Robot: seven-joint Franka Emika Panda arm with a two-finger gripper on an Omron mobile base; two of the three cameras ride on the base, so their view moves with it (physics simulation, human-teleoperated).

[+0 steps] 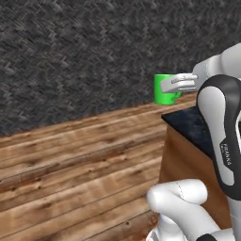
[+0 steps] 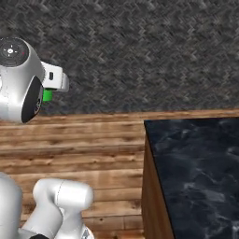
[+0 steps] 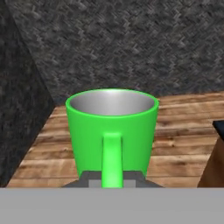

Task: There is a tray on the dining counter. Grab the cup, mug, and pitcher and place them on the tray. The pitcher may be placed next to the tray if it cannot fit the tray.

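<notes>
The mug [image 3: 111, 124] is bright green with a pale inside and a loop handle that faces the hand camera. My gripper [image 3: 111, 180] is shut on that handle, one dark fingertip on each side of it. In the left base view the mug [image 1: 163, 96] hangs upright in the air above the wooden floor, with the gripper [image 1: 168, 85] reaching in from the right. A green sliver of the mug [image 2: 47, 95] peeks out below the hand [image 2: 55, 80] in the right base view. The tray, the cup and the pitcher are out of view.
A corner of a black veined counter top [image 2: 196, 168] on a wooden side panel [image 1: 183, 164] stands to the right, lower than the mug. A dark grey herringbone wall [image 1: 84, 52] rises behind the plank floor [image 1: 80, 160]. My arm hides part of the counter in the left base view.
</notes>
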